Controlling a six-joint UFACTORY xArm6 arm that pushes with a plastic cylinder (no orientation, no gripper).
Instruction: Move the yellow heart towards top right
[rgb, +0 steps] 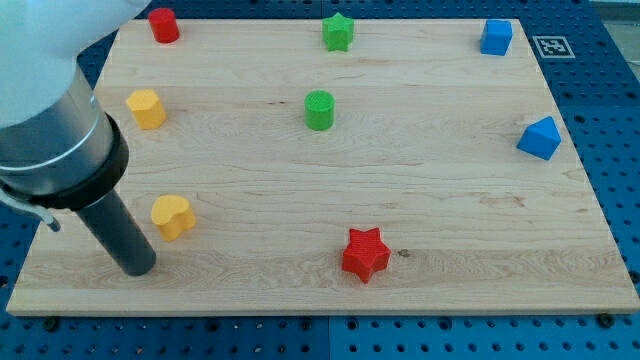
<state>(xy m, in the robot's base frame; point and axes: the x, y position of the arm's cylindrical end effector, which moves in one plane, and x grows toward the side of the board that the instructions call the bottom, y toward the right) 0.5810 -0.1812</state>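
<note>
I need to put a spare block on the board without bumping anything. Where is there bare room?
The widest bare patch lies between the green cylinder, the blue block at the view's right and the red star. The bottom-right corner is bare too. The view's left is crowded: my tip stands beside the yellow heart, below the other yellow block.

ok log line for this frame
tip: view's lower left, just left-below yellow heart | contact: none with heart | heart: not yet moved top right
</note>
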